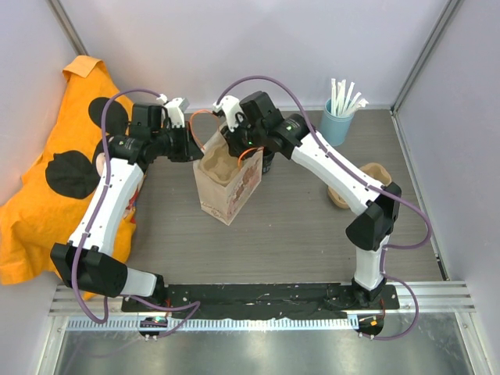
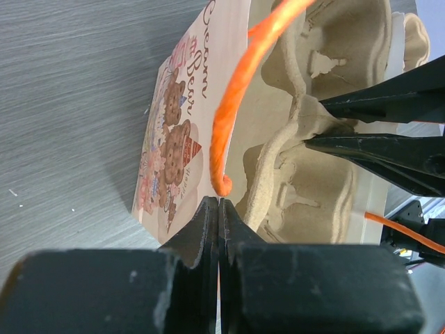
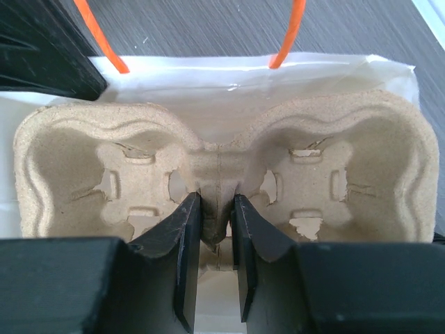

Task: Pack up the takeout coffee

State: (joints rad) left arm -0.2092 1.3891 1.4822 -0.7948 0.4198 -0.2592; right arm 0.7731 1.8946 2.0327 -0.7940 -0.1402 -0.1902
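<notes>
Both arms reach inward over the paper bag [image 1: 225, 195]. The left gripper [image 2: 219, 203], at the bag's left side, has its jaws pressed together on the bag's rim. The right gripper [image 3: 216, 209], above the bag's mouth, pinches the centre ridge of the pulp tray [image 3: 334, 139].

- We identify white link shells and black joint housings on the left arm [image 1: 105, 207] and right arm [image 1: 336, 168].
- We note a purple cable [image 1: 266, 78] routed outside each arm.
- We find the left tool [image 2: 219, 203] and right tool [image 3: 215, 202] black, with wedge-shaped tips.
</notes>
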